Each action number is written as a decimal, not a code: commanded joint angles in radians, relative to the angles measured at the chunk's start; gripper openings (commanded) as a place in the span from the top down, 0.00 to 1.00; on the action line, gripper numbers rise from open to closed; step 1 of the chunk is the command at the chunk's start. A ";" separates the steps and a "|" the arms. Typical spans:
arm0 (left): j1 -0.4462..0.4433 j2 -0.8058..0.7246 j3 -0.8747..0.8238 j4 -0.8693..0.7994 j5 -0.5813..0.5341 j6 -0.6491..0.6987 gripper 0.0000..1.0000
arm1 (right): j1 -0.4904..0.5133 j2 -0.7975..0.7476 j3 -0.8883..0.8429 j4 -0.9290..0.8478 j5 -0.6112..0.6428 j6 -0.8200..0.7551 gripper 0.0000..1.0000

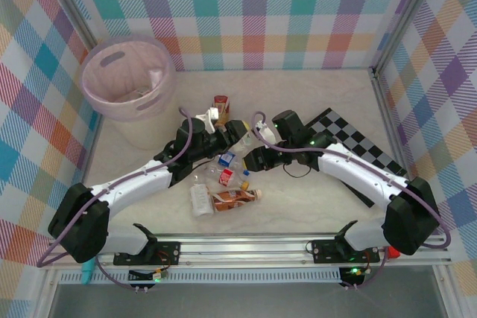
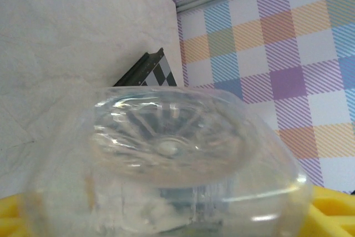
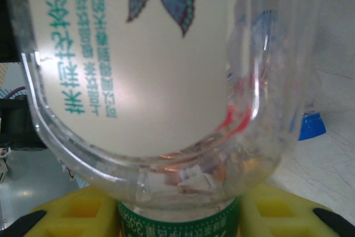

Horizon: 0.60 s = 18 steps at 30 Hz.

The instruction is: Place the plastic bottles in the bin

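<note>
The pale pink bin stands at the far left with something small inside. My left gripper is shut on a clear bottle, whose ribbed base faces the camera between the yellow fingers. My right gripper is shut on the green-banded neck of a clear bottle with a white label, just right of the pile. Loose on the table lie a white-labelled bottle, a brown one, a red-labelled one, a blue-labelled one, and farther back a red-brown one.
A black-and-white checkerboard lies at the right under the right arm. Plaid walls enclose the table on three sides. A metal rail runs along the near edge. A blue cap lies beyond the right gripper's bottle.
</note>
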 commanded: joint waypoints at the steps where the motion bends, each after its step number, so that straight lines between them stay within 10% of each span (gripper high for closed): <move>1: -0.009 -0.009 0.021 0.053 -0.017 -0.007 0.32 | 0.008 -0.019 0.022 0.013 -0.007 -0.005 0.59; 18: -0.009 -0.013 0.100 -0.048 -0.024 0.047 0.50 | -0.006 -0.117 0.087 -0.161 0.105 -0.091 0.20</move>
